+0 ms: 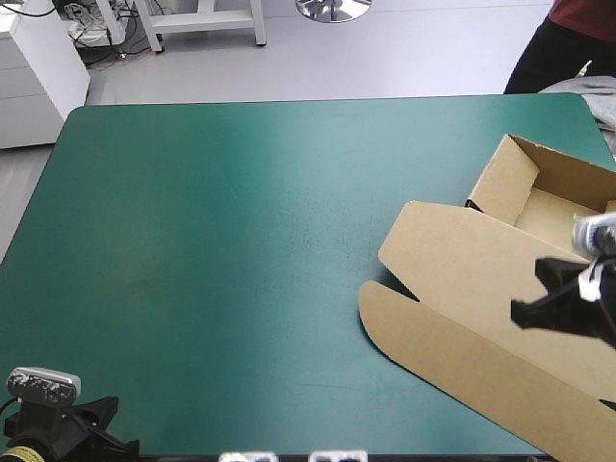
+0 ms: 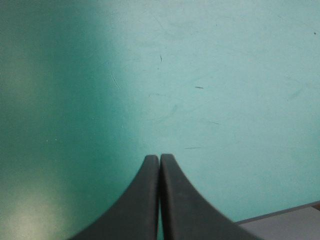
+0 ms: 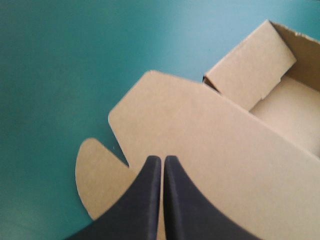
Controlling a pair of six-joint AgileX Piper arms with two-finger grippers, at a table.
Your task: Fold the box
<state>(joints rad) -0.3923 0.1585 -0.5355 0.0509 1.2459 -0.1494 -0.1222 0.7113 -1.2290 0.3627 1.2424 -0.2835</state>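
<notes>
The brown box (image 1: 462,279) sits on the right side of the surface (image 1: 241,241), close to its right edge and well apart from the left side. Part of it is made into a tray (image 3: 285,107). One short wall (image 1: 505,178) stands up at the far end, and I can see the floor of the tray next to it. The lid (image 3: 200,140) lies flat and open, spread out toward the middle of the surface. A round flap (image 3: 97,170) sticks out from the lid's near corner and lies flat too. So I think the walls are mostly done, and the lid and its flap are what is left to fold. The far right part of the box is cut off from view, so I may be wrong about the walls there. My right gripper (image 3: 162,160) is over the lid, near the round flap, with its two black fingers pressed together. It does not touch the board. My left gripper (image 2: 160,159) is far from the box, at the near left corner, over bare teal-green cover. Its fingers are together too and hold nothing.
</notes>
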